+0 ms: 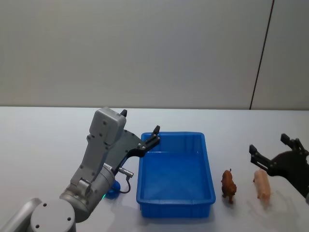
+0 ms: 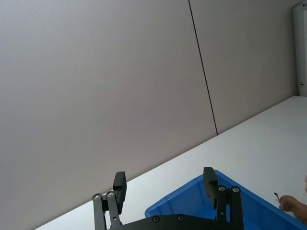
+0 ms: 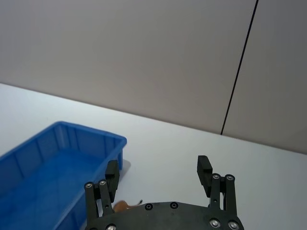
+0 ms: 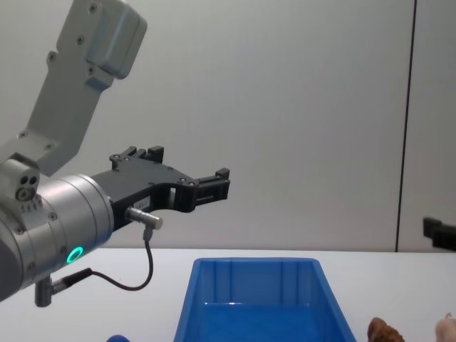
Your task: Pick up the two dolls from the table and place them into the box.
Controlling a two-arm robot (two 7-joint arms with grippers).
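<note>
From the head, the box stands on the tabletop with nothing inside. The left end effector hangs above the box's far left corner, fingers spread, gripping nothing. A small dark-blue figure lies just beside the box's left wall, half hidden under that arm. To the box's right stand a brown figure, near the wall, and a pink figure farther out, the two apart. The right end effector hovers beyond the pink figure on the side away from the box, fingers spread and empty.

The left wrist view looks past its parted fingers at a corner of the box.

The right wrist view shows its parted fingers, the box off to one side and a scrap of brown between them.

From the chest, the left end effector is held high above the box.

By my reading, nothing is delivered yet: both pick-ups and both placements remain.
</note>
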